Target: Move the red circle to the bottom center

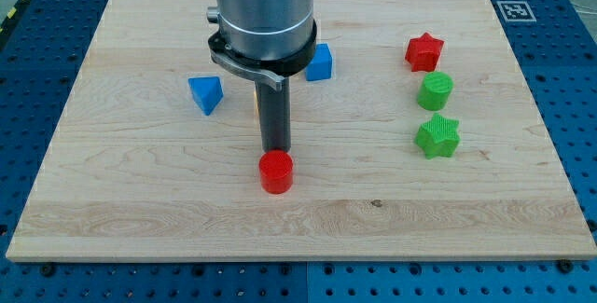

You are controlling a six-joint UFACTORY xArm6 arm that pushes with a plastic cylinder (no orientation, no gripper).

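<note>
The red circle (276, 172) sits on the wooden board (121, 200), a little left of centre in the lower half. My tip (275, 149) stands right at the circle's top edge, touching or nearly touching it from the view's top side. The rod rises straight up into the grey arm body (261, 9).
A blue triangular block (206, 94) lies to the left of the rod. A blue cube (320, 62) is partly hidden behind the arm. A red star (424, 52), a green cylinder (435, 90) and a green star (437, 137) stand in a column at the right.
</note>
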